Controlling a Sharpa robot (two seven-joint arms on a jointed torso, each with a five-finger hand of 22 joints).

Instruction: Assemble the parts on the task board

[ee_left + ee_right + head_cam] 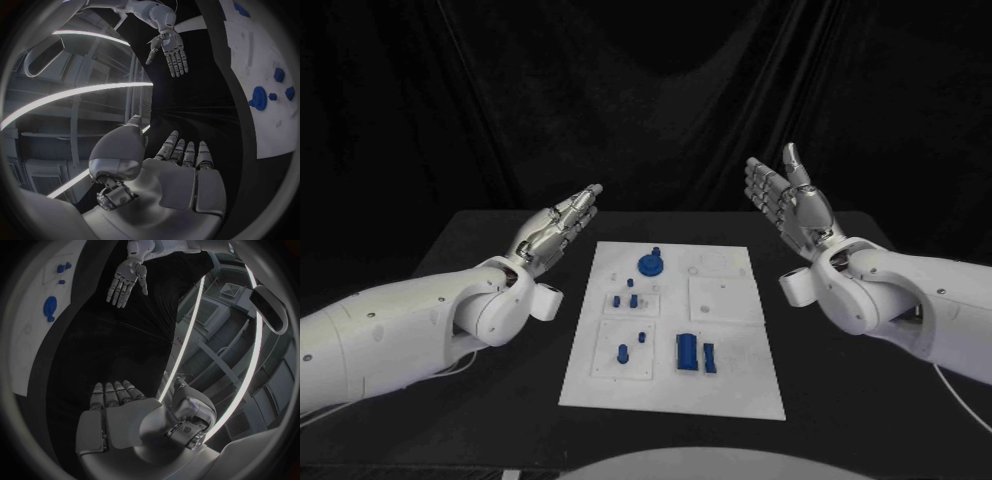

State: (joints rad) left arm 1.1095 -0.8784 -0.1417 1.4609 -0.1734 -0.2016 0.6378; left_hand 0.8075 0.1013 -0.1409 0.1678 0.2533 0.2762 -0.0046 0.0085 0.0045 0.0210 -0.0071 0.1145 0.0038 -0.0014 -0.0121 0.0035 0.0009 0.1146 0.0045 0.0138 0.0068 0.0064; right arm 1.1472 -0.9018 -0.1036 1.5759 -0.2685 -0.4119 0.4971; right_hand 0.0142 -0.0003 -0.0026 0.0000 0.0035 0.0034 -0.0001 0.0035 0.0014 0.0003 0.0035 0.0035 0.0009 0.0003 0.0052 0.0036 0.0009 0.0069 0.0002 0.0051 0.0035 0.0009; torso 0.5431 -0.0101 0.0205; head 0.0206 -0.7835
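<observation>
Two blue parts (695,353) nearest, one task board (733,385), two empty robot hands.

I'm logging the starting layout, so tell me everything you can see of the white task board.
The task board is a flat white rectangular plate, plastic-looking, lying lengthwise on the black table between the two arms. Its surface is divided into several faintly outlined square panels. Small blue parts sit on its left and near right panels: a round piece near the far end, small pegs midway, taller blocks nearer the robot. The far panel on the right looks bare. Neither the left hand nor the right hand touches it; both are raised and open.
</observation>
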